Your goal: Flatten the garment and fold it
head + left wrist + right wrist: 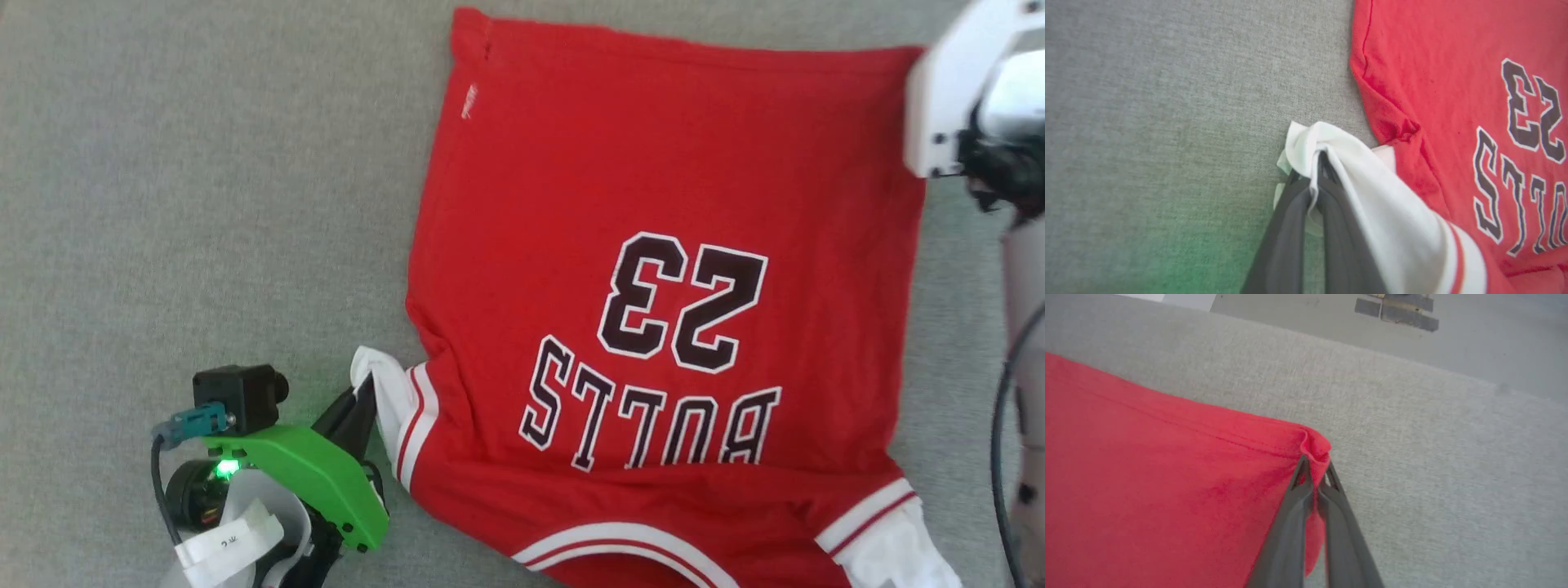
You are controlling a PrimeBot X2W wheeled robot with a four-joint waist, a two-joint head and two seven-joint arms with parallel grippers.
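The red garment (653,269) lies spread on the grey surface, "BULLS 23" facing up and upside down in the head view, collar toward the bottom edge. My left gripper (369,390) is shut on the white sleeve (392,400) at the garment's lower left; in the left wrist view the gripper (1315,171) pinches the bunched sleeve (1372,192) between its dark fingers. My right gripper (1315,470) is shut on the hem corner (1314,443) of the garment (1147,490), lifting it slightly. The right arm's white wrist (963,90) covers that corner in the head view.
Grey fabric surface (204,204) extends wide to the left of the garment. The other white sleeve (890,547) lies at the lower right. The surface's far edge and a floor with dark tape marks (1396,310) show in the right wrist view.
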